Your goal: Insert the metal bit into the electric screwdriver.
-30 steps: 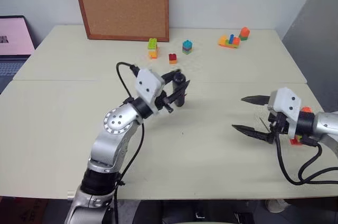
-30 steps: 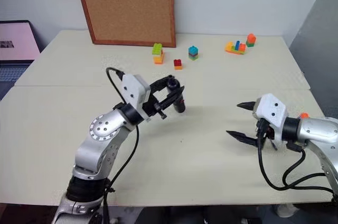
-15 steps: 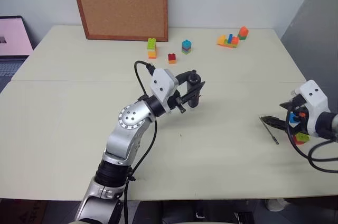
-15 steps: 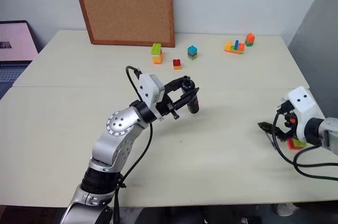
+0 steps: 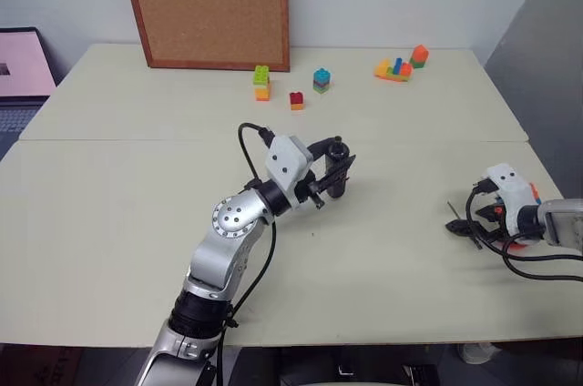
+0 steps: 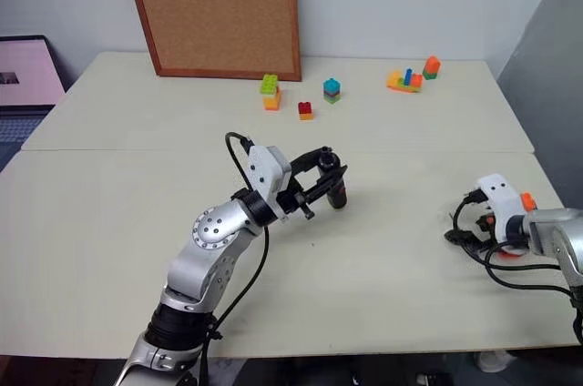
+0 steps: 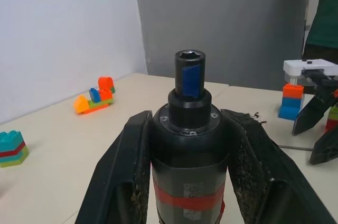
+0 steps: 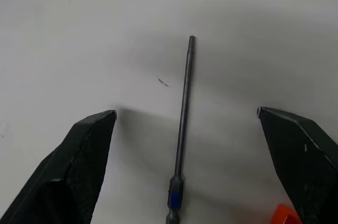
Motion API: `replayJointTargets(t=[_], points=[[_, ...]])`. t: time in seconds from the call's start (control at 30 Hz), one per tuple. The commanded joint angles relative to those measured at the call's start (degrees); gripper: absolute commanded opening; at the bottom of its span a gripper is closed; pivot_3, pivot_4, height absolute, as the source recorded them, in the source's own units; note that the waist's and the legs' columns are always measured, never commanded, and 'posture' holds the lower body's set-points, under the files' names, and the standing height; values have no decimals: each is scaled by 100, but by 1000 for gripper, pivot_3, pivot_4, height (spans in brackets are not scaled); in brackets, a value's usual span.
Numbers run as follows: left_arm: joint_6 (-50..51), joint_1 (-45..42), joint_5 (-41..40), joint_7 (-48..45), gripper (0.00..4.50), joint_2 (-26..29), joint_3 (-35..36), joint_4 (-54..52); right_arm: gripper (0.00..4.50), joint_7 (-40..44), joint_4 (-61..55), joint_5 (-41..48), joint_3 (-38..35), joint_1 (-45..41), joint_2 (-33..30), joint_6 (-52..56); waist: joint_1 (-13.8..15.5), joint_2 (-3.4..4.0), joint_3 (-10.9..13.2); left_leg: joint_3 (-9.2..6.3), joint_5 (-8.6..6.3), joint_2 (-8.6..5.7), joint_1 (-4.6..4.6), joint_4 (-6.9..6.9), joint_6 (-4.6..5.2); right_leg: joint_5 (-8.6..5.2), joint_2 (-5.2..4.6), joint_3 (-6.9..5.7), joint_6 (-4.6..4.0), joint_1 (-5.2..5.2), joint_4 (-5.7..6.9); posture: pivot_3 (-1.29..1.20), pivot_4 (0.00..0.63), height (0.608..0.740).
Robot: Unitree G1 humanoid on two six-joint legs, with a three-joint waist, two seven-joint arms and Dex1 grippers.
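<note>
The right gripper (image 8: 185,123) has dropped down over the metal bit (image 8: 182,129), spread wide to grab it. The left gripper (image 7: 187,145) pinches the electric screwdriver (image 7: 187,129), socket up, ready.

Looks like an office or lab room: pale tabletop (image 5: 109,213), cork board (image 5: 208,5) vs. plain wall, laptop (image 5: 23,72) at edge, toy bricks (image 5: 397,67).

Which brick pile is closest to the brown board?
The green and orange brick stack. It stands just in front of the cork board; the red brick, teal stack and orange pile sit farther right.
</note>
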Motion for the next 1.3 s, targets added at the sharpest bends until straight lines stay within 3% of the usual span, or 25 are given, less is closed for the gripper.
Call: replayJointTargets(t=[0.03, 0.17, 0.67, 1.03, 1.3], points=[[-211, -37, 26, 55, 1652, -78, -8, -305, 4500, 64, 83, -122, 165, -146, -45, -14, -1, 0, 0, 0, 0, 0, 1, 0, 0, 0, 0, 0, 0, 0, 1, 0, 150, 740], [-232, 20, 66, 84, 1652, -113, -50, -327, 4078, 127, 321, -194, 412, -367, 19, 37, -17, 0, 0, 0, 0, 0, 11, 2, 0, 3, 0, 5, 5, 6, 3, 0, 150, 740], [-303, 61, 169, 114, 1652, -101, -44, -287, 32, 258, 345, -267, 631, -684, 270, 293, -22, -1, -1, -2, 0, 2, 22, 1, 0, 7, 5, 3, 4, 11, 5, 0, 150, 740], [-77, -95, 48, 147, 1652, -75, 70, -343, 0, -212, 178, -192, -205, -932, 830, 541, -56, -1, -1, -2, 0, 3, 28, 1, 0, 12, 13, 7, -2, 11, 12, 0, 150, 740], [928, -583, -755, 83, 1652, -64, 506, -426, 0, -462, -1200, 105, -1038, -636, 1365, -39, -19, 5, 0, -7, 0, 2, 11, 1, 0, 11, 14, 1, -1, 5, 3, 0, 150, 740]])
